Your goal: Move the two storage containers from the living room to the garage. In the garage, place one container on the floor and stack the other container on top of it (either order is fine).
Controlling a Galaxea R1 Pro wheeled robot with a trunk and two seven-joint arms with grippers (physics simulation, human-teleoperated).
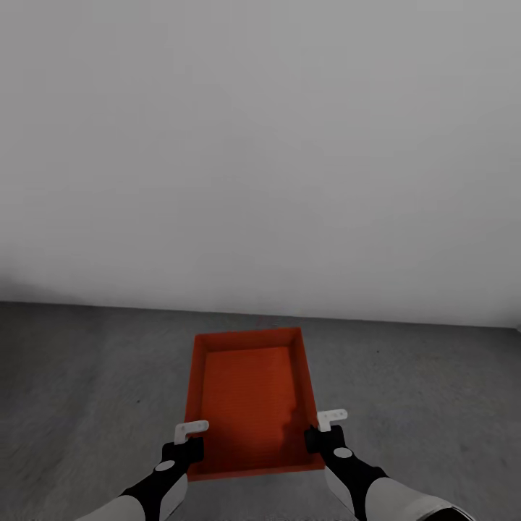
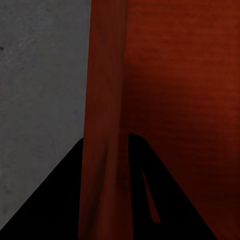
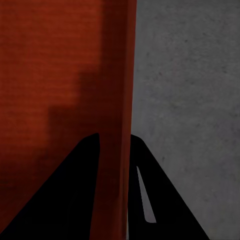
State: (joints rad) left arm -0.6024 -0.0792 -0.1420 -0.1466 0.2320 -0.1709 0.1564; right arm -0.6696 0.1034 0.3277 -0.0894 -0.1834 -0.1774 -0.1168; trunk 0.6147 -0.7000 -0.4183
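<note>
**Bin held by both side walls over garage floor**

A white wall meets the grey concrete floor (image 1: 87, 405). One red-orange storage container (image 1: 250, 401), empty, runs lengthwise away from the robot (long axis straight ahead). The left gripper (image 1: 190, 433) pinches its left wall and the right gripper (image 1: 329, 422) its right wall, equally near.

Black-and-white arms (image 1: 163, 485), white end-effector brackets
</note>
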